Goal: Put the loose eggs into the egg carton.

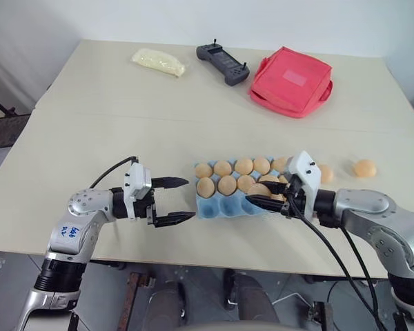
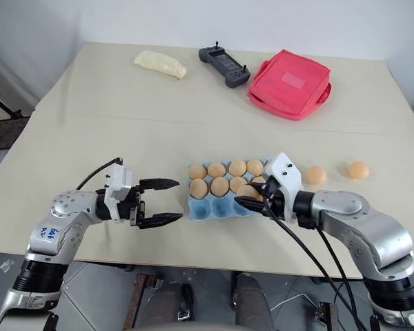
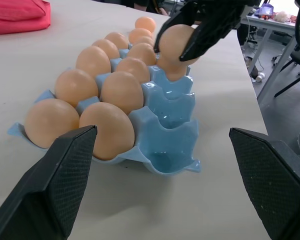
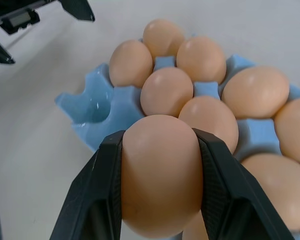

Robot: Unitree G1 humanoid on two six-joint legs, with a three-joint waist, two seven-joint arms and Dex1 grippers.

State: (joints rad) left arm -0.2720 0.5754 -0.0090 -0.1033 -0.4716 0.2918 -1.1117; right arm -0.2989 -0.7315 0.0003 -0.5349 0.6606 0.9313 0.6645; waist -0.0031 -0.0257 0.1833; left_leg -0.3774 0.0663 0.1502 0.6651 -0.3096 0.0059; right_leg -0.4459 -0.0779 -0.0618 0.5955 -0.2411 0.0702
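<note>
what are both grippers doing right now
left gripper: jaws open, holding nothing, beside the egg carton.
right gripper: jaws shut on an egg, over the carton.

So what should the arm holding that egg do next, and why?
Probably lower the egg into an empty front-row cup of the egg carton. The right gripper holds it just above the carton, the two back rows look full, and the nearest row has free cups.

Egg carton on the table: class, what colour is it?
The egg carton is plain light blue, with no pattern; the left wrist view shows it best.
</note>
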